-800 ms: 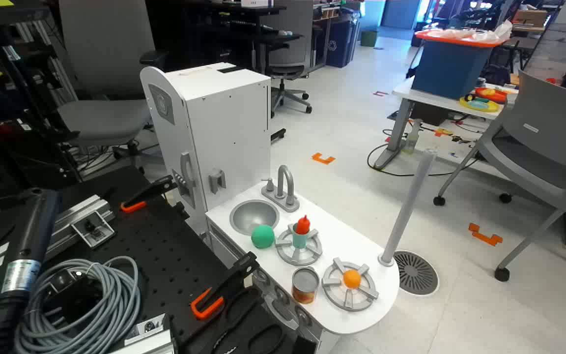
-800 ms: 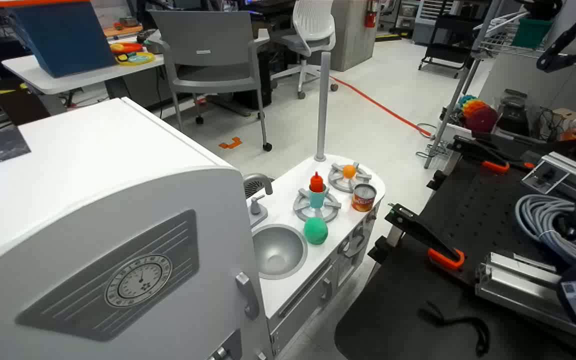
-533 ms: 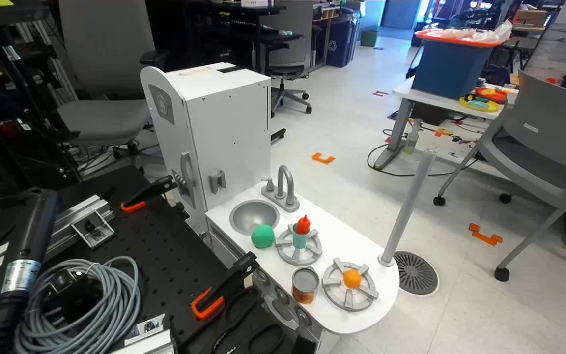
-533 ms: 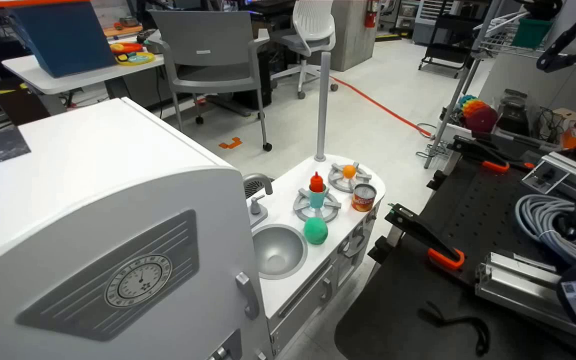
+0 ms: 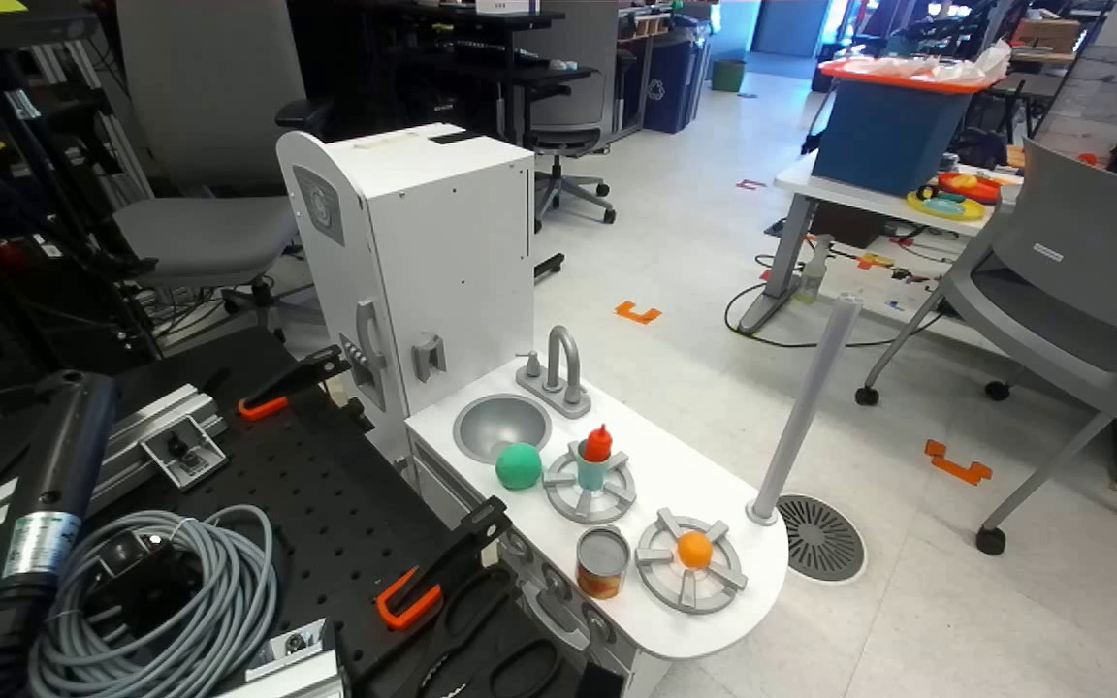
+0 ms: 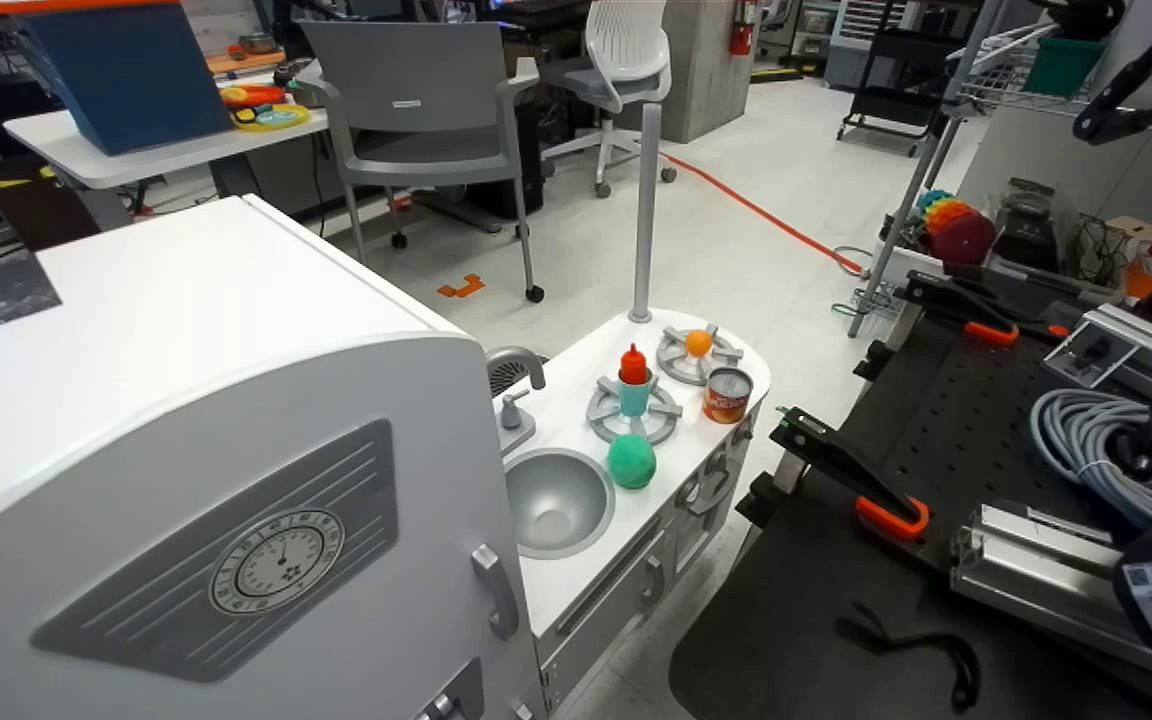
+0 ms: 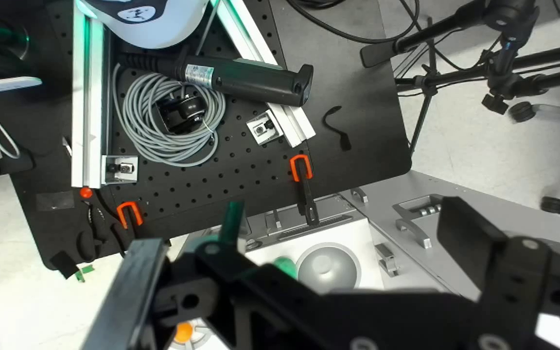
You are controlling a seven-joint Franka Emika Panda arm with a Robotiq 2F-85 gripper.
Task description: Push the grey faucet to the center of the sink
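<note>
The fingers (image 7: pixel 472 243) are released: they stand wide apart, dark and blurred, in the lower part of the wrist view. Beyond the gap between them lies the round grey sink (image 7: pixel 338 267), its lower edge covered by their base. The green ball (image 7: pixel 286 265), partly covered as well, shows in the same gap, just beside the sink on the view's left. The orange ball (image 7: pixel 183 333) shows lower, by the left-hand finger. Behind the right-hand one is the tall toy cabinet (image 7: pixel 528 214). Above the gap, a black clamp (image 7: pixel 307 204) reaches over the edge of the pegboard (image 7: pixel 241 180); coiled grey cable (image 7: pixel 163 150) lies to the fingers' upper left.

The wrist view hides the grey faucet (image 5: pixel 553 371). In both exterior views it stands upright on the white table (image 5: pixel 680 480), just beside the sink, its arched spout turned toward the nearer burner (image 5: pixel 590 509). How far the fingers are from it I cannot tell.
</note>
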